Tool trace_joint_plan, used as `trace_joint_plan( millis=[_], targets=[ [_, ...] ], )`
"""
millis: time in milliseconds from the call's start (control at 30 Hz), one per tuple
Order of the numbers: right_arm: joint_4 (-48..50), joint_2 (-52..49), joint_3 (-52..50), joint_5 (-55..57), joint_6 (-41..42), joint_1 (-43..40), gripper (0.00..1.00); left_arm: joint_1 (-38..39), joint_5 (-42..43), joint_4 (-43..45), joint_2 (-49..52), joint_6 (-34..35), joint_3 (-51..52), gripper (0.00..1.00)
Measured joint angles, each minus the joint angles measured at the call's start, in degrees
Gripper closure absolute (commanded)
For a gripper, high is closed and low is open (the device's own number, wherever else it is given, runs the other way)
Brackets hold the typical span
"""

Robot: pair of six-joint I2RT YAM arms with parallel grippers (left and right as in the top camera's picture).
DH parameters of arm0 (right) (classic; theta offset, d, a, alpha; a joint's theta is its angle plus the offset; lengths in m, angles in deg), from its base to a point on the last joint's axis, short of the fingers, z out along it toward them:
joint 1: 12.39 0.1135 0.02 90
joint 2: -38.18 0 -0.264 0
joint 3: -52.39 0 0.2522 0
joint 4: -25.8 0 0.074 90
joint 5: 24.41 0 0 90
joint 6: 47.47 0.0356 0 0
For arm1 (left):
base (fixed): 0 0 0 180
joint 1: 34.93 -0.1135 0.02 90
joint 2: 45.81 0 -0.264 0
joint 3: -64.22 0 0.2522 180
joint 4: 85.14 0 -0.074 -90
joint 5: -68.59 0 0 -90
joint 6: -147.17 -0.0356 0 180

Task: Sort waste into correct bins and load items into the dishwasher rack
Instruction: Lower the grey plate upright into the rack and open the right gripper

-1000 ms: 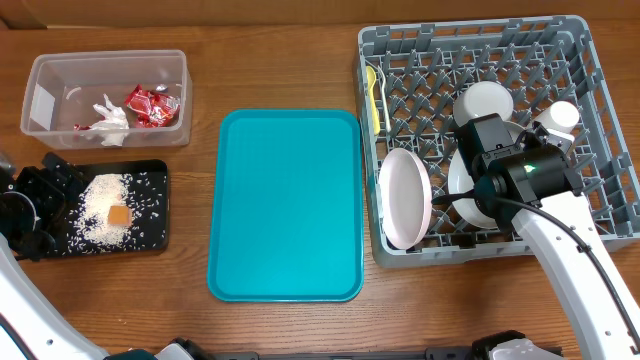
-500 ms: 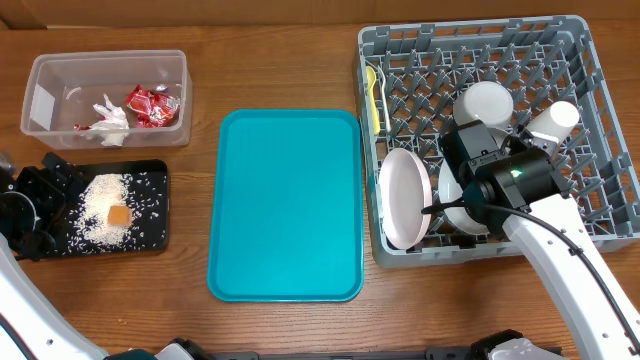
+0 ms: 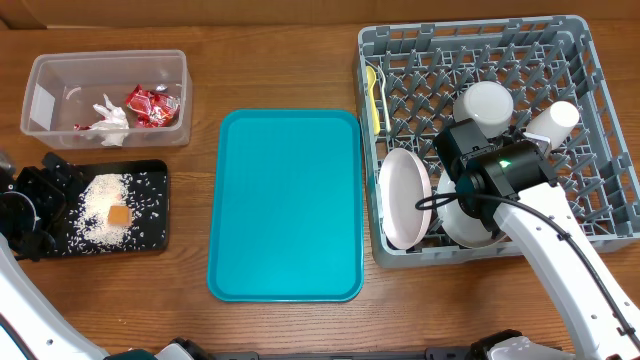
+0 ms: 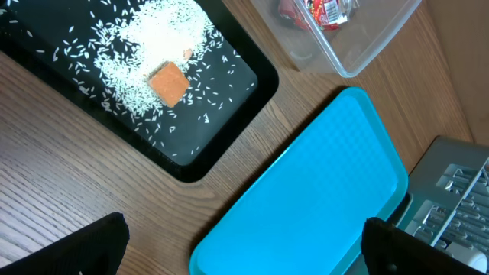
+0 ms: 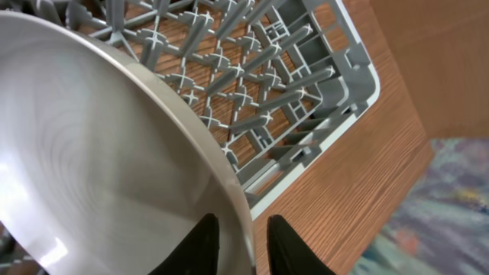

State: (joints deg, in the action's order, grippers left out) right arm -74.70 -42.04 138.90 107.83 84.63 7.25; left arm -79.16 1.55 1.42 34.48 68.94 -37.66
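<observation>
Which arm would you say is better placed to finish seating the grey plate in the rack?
Right: the right hand straddles the rim of the grey plate in the rack; the left hand hangs open far off by the black tray.

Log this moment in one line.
right gripper: open astride grey plate rim in rack | left gripper: open beside black tray

The grey plate [image 5: 114, 153] runs off the left and bottom edges of the right wrist view; the right end effector [image 5: 248, 248] is clipped at the bottom; overhead, we see the right arm [image 3: 560, 250] covering part of that plate; the left wrist view crops the clear tub [image 4: 367, 53] at top.
</observation>
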Motion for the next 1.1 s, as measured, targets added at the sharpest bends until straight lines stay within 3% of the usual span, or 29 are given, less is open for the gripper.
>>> trace_joint_plan(
  millis=[33,233,400,467,567,600,667,900,1100],
  targets=[
    [-0.04,0.00,0.00,0.02,-0.31,0.02,0.00,0.00,0.00,0.00,0.00,0.00,0.00,0.00],
    [-1.03,-0.11,2.47,-1.64,-0.26,0.00,0.00,0.00,0.00,0.00,0.00,0.00,0.00,0.00],
    [-2.03,-0.15,12.26,-5.40,-0.31,-0.57,0.00,0.00,0.00,0.00,0.00,0.00,0.00,0.00],
    [-2.67,-0.20,17.49,-7.50,-0.74,-2.10,0.20,0.00,0.00,0.00,0.00,0.00,0.00,0.00],
    [-2.45,-0.17,24.61,-11.30,-2.84,-6.64,0.70,0.00,0.00,0.00,0.00,0.00,0.00,0.00],
    [-2.38,-0.13,26.40,-12.79,-3.96,-8.85,0.82,0.00,0.00,0.00,0.00,0.00,0.00,0.00],
    [-2.73,0.02,27.87,-14.93,-5.57,-13.00,0.96,0.00,0.00,0.00,0.00,0.00,0.00,0.00],
    [-6.78,-0.87,26.58,-21.62,-7.93,-25.33,0.96,0.00,0.00,0.02,0.00,0.00,0.00,0.00],
    [-6.84,-2.69,20.33,-29.11,-9.16,-26.23,0.96,0.00,0.00,0.02,0.00,0.00,0.02,0.00]
  ],
)
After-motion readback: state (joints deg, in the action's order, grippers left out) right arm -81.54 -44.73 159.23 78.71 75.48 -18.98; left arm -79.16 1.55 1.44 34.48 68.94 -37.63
